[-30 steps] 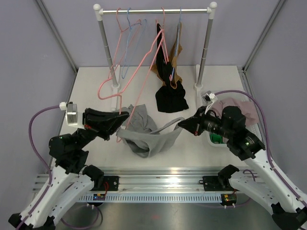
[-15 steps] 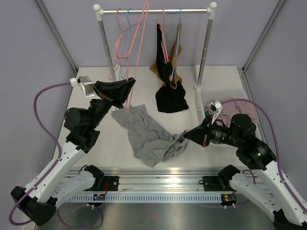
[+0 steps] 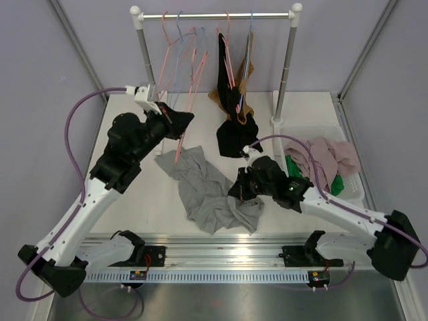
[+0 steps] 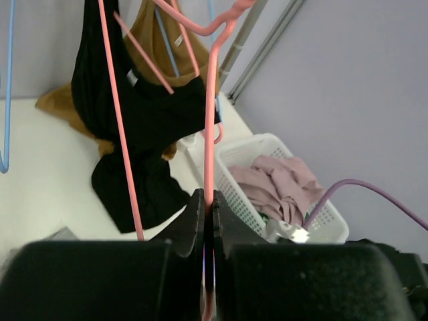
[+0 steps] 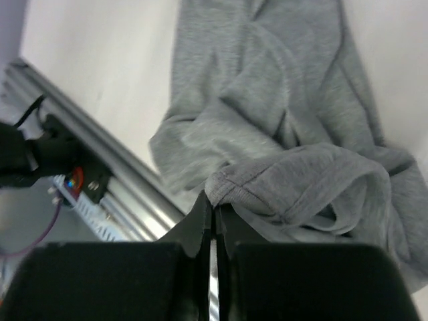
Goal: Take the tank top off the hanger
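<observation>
The grey tank top (image 3: 200, 184) lies crumpled on the table, near its front edge. My right gripper (image 3: 232, 192) is low over its right side, shut on a folded hem of the tank top (image 5: 267, 100); in the right wrist view the right gripper (image 5: 215, 200) pinches that grey edge. My left gripper (image 3: 182, 120) is raised at the back left, shut on a pink hanger (image 3: 182, 137). The hanger (image 4: 210, 134) runs up from the left gripper (image 4: 208, 200) toward the rail. Its lower tip hangs just over the tank top's upper left corner; I cannot tell whether they touch.
A clothes rack (image 3: 214, 15) stands at the back with blue and pink hangers. A black garment (image 3: 237, 137) and a brown one hang from it down to the table. A white basket (image 3: 358, 190) with pink and green clothes sits at the right.
My left gripper has moved the pink hanger back toward the rail. My right gripper has swung left and down with the hem, and the tank top has slid off and settled on the table.
</observation>
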### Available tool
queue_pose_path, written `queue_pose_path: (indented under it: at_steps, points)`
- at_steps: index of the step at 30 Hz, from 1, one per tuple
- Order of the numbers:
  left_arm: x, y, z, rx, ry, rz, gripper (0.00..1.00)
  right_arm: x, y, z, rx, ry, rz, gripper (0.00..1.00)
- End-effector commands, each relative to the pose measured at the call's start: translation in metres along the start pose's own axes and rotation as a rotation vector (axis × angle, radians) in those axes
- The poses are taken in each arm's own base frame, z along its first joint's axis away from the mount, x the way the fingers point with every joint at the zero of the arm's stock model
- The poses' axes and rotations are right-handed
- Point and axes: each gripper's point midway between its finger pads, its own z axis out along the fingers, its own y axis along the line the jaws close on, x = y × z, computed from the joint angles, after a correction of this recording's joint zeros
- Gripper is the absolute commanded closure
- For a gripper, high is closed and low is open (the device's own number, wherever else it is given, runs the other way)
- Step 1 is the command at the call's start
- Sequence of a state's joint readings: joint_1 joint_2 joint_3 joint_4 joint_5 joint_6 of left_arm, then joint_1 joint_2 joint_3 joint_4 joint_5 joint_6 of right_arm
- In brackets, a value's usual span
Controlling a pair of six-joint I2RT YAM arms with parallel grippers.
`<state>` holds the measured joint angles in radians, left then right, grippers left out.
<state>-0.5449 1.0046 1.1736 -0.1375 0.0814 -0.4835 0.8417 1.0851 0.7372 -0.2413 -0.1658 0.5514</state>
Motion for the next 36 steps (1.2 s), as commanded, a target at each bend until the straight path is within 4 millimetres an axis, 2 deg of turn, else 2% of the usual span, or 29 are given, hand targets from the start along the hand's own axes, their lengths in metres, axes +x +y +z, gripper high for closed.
queue_pose_path:
  at_steps: [1, 2, 3, 4, 5, 7, 9, 10, 11, 14, 19, 20, 25, 28, 32, 36]
  points:
    - [-0.017, 0.005, 0.005, -0.061, 0.015, -0.016, 1.00, -0.042, 0.007, 0.027, 0.058, -0.145, 0.039, 0.97]
    - [-0.017, 0.007, 0.008, -0.069, 0.021, -0.024, 1.00, -0.036, 0.012, 0.040, 0.057, -0.113, 0.035, 0.94]
    - [-0.022, 0.007, 0.012, -0.071, 0.016, -0.036, 1.00, -0.036, 0.016, 0.045, 0.049, -0.108, 0.033, 0.87]
    - [-0.024, 0.010, 0.016, -0.080, 0.014, -0.043, 1.00, -0.034, 0.017, 0.049, 0.050, -0.096, 0.030, 0.56]
    - [-0.027, 0.009, 0.018, -0.079, 0.011, -0.050, 1.00, -0.035, 0.019, 0.052, 0.050, -0.089, 0.030, 0.36]
    - [-0.035, 0.007, 0.026, -0.077, 0.014, -0.062, 1.00, -0.042, 0.020, 0.044, 0.061, -0.122, 0.030, 0.01]
    - [-0.038, 0.007, 0.036, -0.069, 0.025, -0.066, 1.00, -0.052, 0.020, 0.025, 0.070, -0.183, 0.023, 0.01]
    - [-0.048, 0.007, 0.044, -0.070, 0.014, -0.069, 1.00, -0.055, 0.021, 0.016, 0.068, -0.202, 0.019, 0.00]
    - [-0.048, 0.009, 0.049, -0.071, 0.025, -0.074, 1.00, -0.060, 0.021, 0.001, 0.075, -0.231, 0.019, 0.01]
    - [-0.061, 0.012, 0.068, -0.065, 0.025, -0.082, 1.00, -0.063, 0.025, -0.025, 0.058, -0.264, 0.014, 0.00]
    - [-0.079, 0.025, 0.099, -0.072, 0.012, -0.106, 1.00, -0.061, 0.032, -0.050, 0.011, -0.294, 0.018, 0.00]
    - [-0.080, 0.031, 0.111, -0.079, 0.012, -0.108, 1.00, -0.061, 0.035, -0.056, -0.009, -0.297, 0.015, 0.01]
    - [-0.087, 0.056, 0.142, -0.095, 0.006, -0.153, 1.00, -0.052, 0.042, -0.063, -0.069, -0.284, -0.011, 0.01]
    - [-0.089, 0.074, 0.156, -0.112, 0.002, -0.187, 1.00, -0.039, 0.041, -0.054, -0.095, -0.240, -0.018, 0.00]
    - [-0.080, 0.085, 0.161, -0.103, 0.028, -0.238, 1.00, -0.028, 0.039, -0.042, -0.110, -0.194, -0.020, 0.01]
    - [-0.070, 0.097, 0.154, -0.142, 0.028, -0.237, 1.00, -0.023, 0.040, -0.031, -0.119, -0.158, -0.039, 0.00]
